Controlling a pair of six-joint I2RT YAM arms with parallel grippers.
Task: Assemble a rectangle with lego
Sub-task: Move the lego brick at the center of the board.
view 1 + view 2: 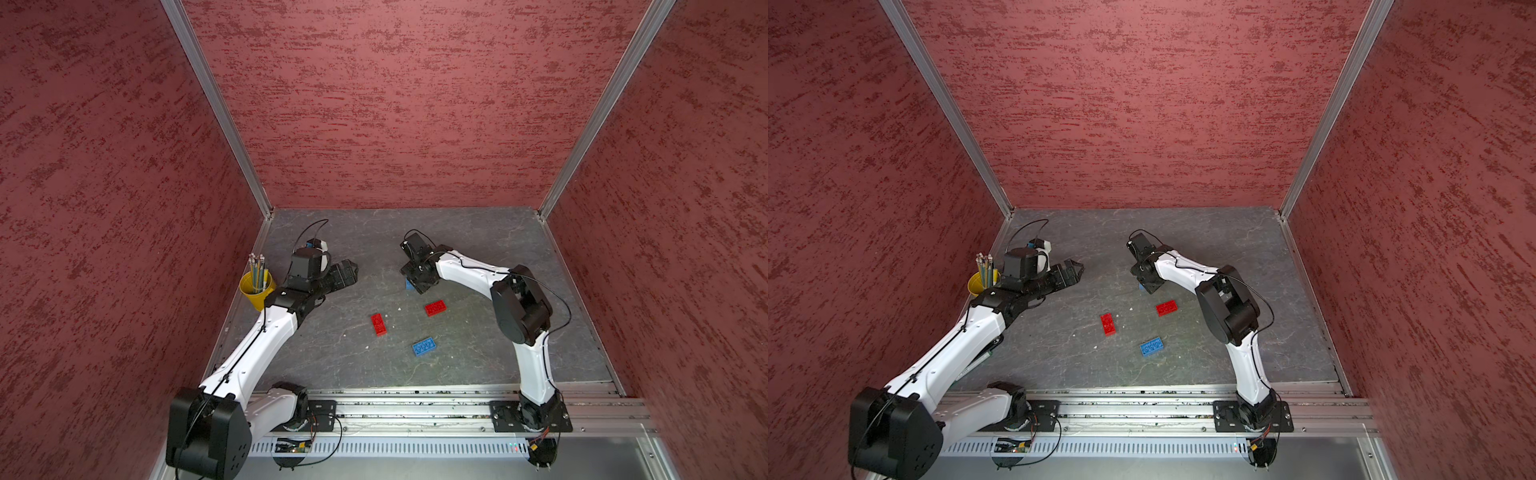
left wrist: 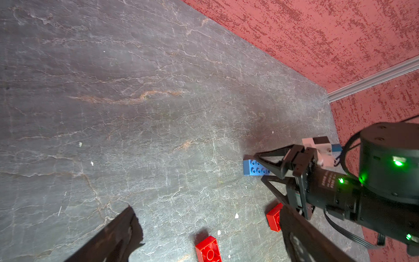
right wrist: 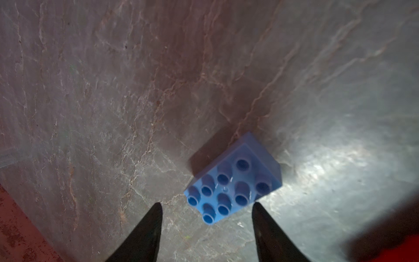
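Four lego bricks lie apart on the grey table, and no rectangle is in view. In both top views a red brick (image 1: pixel 378 324) (image 1: pixel 1108 324) sits mid-table, a second red brick (image 1: pixel 435 308) (image 1: pixel 1167 308) to its right, and a blue brick (image 1: pixel 424 346) (image 1: pixel 1151 347) nearer the front. The other blue brick (image 3: pixel 233 181) (image 1: pixel 409 284) rests studs up under my right gripper (image 3: pixel 206 205) (image 1: pixel 417 282). That gripper is open, with the brick's corner just ahead of its tips and touching neither finger. My left gripper (image 2: pixel 205 209) (image 1: pixel 349 272) hangs wide open and empty at the left.
A yellow pencil cup (image 1: pixel 257 286) stands by the left wall, beside the left arm. Red walls (image 1: pixel 395 104) close in the table on three sides. A metal rail (image 1: pixel 415 409) with both arm bases runs along the front edge.
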